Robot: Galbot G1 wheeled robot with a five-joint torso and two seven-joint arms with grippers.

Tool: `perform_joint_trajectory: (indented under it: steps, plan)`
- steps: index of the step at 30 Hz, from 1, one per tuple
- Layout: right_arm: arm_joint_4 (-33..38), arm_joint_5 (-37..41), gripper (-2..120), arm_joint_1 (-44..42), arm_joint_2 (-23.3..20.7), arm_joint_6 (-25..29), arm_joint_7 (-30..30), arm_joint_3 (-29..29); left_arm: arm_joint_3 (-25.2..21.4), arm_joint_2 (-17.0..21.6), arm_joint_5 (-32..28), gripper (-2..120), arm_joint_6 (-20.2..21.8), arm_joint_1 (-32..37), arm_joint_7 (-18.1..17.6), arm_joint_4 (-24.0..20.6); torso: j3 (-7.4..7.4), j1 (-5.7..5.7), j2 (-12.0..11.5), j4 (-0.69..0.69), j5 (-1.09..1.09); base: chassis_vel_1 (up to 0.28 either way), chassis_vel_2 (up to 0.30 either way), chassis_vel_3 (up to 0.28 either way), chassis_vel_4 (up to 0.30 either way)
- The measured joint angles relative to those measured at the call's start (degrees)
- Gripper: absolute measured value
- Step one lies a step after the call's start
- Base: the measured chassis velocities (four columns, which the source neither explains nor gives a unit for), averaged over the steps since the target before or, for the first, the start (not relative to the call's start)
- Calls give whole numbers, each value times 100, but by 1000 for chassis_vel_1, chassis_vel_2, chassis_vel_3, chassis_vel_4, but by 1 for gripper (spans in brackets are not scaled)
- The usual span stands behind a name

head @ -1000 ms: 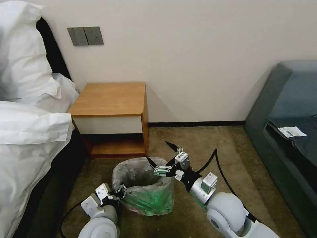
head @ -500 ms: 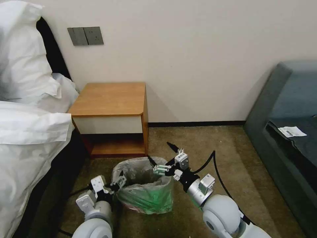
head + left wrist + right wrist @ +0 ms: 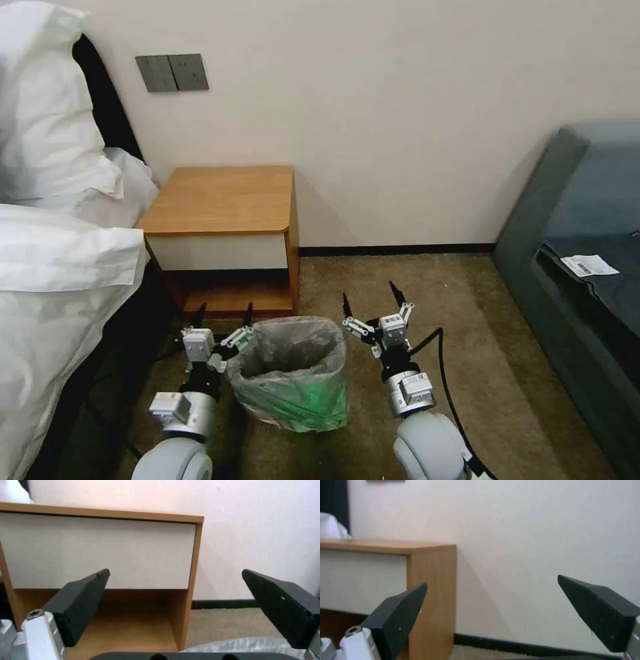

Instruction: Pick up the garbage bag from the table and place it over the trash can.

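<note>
The trash can (image 3: 297, 405) stands on the carpet in front of the table (image 3: 220, 200), its pale green side showing through the plastic. The garbage bag (image 3: 293, 340), grey and crinkly, lines it and is folded over its rim; a bit of the garbage bag (image 3: 246, 645) shows in the left wrist view. My left gripper (image 3: 224, 310) is open just left of the bin, its fingers pointing at the table (image 3: 100, 552). My right gripper (image 3: 370, 298) is open just right of the bin, apart from the bag, facing the wall. Both hold nothing.
A bed with white bedding (image 3: 60, 267) fills the left side. A dark grey-green sofa (image 3: 587, 267) with a paper slip (image 3: 590, 265) stands at the right. Open carpet (image 3: 433, 287) lies between bin and sofa. A black cable (image 3: 440, 360) loops by my right arm.
Both grippers have come off the bag's rim and swung outward to point at the wall. The left one has let go of the rim and opened. The bag stays over the bin.
</note>
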Motion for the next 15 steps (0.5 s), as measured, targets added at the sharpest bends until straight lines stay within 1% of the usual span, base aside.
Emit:
perform_joint_trajectory:
  steps: [2,4,15]
  plan:
    - [-2,32,100,-70,46,65,-229,101,3,-46,0,99,-73,2,-21,28,0,0,0,-1,0,0,0,0,0]
    - [10,61,100,-93,49,75,-310,127,6,-60,-6,99,-81,3,-44,31,0,0,0,-1,0,0,0,0,0]
    - [27,99,100,-91,30,67,-334,120,9,-69,-34,99,-60,7,-96,30,0,0,0,-1,0,0,0,0,0]
